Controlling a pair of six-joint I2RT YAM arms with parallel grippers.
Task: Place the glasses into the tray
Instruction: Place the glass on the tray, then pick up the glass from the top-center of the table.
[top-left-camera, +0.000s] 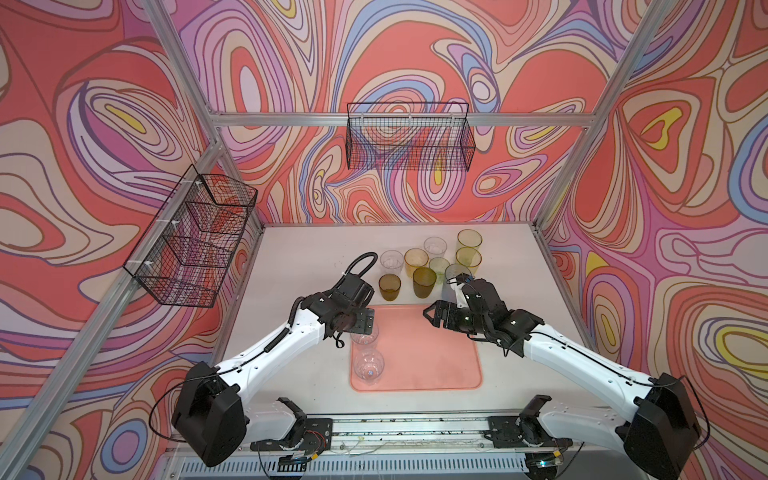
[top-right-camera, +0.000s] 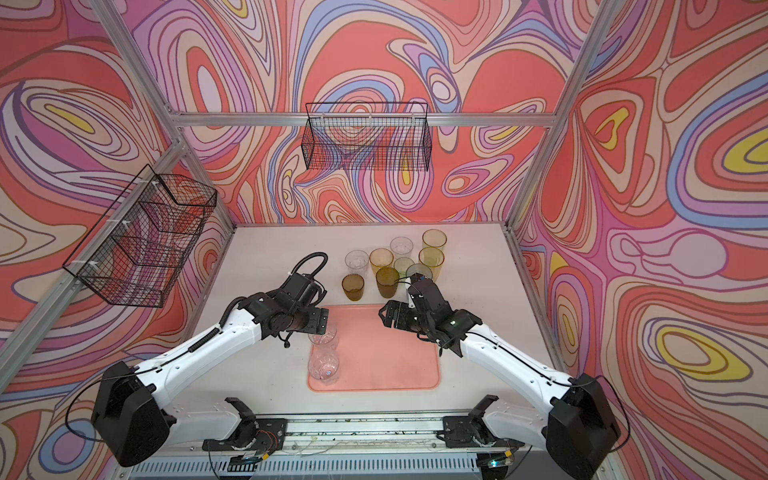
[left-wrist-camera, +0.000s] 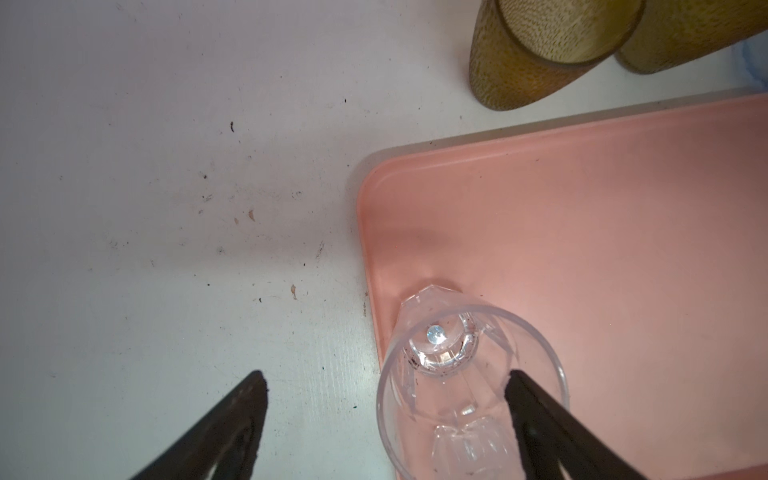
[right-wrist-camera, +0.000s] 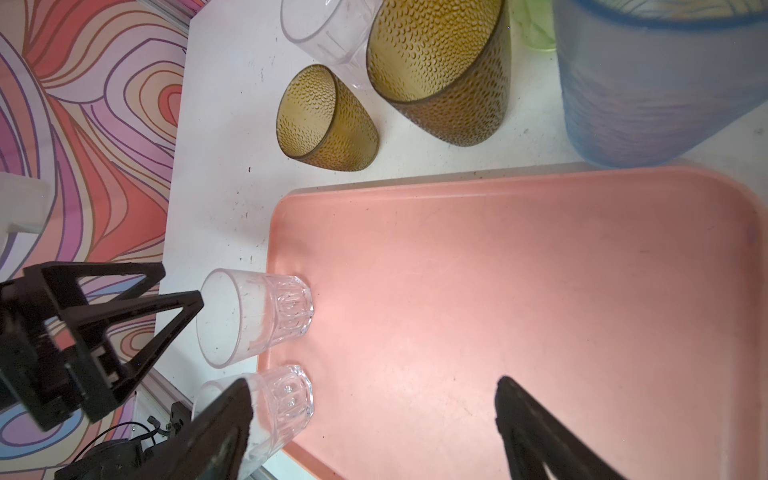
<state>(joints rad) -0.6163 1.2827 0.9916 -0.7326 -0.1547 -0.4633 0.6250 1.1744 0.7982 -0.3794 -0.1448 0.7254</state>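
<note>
The salmon-pink tray (top-left-camera: 436, 357) lies mid-table. Two short clear glasses stand along its left edge, one (top-left-camera: 365, 337) farther back, the other (top-left-camera: 368, 366) nearer the front. My left gripper (top-left-camera: 365, 330) hangs open right over the farther clear glass (left-wrist-camera: 469, 374). One finger (left-wrist-camera: 536, 415) sits above its rim, the other is outside over the table. My right gripper (right-wrist-camera: 374, 382) is open and empty over the tray's (right-wrist-camera: 498, 291) far right part. Several glasses stand behind the tray, among them an olive-brown one (top-left-camera: 424, 282), a short amber one (top-left-camera: 390, 287) and a blue-grey one (right-wrist-camera: 656, 95).
A black wire basket (top-left-camera: 191, 237) hangs on the left wall and another (top-left-camera: 409, 137) on the back wall. Aluminium posts stand at the table's back corners. The arms' mounting rail (top-left-camera: 415, 428) runs along the front edge.
</note>
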